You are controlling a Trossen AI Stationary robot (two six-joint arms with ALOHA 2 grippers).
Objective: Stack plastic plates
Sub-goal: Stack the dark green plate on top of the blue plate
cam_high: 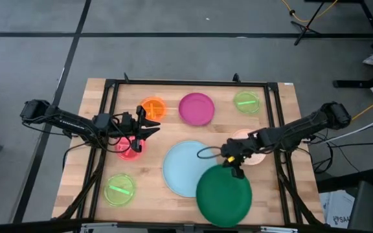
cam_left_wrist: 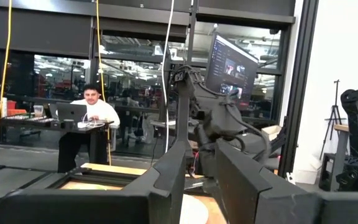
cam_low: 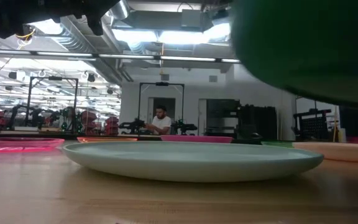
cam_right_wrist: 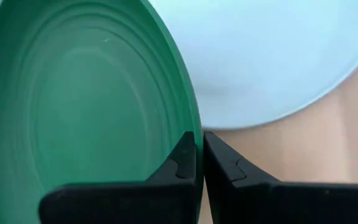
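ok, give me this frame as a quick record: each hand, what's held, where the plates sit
right hand: shut on the rim of the dark green plate, held up at the table's near edge, overlapping the light blue plate's edge from above
left hand: empty, between the orange plate and the pink-red plate
light blue plate: flat on the table, centre
magenta plate: far side, middle
peach plate: partly under the right arm
lime green plates: one far right, one near left
stacked so far: none
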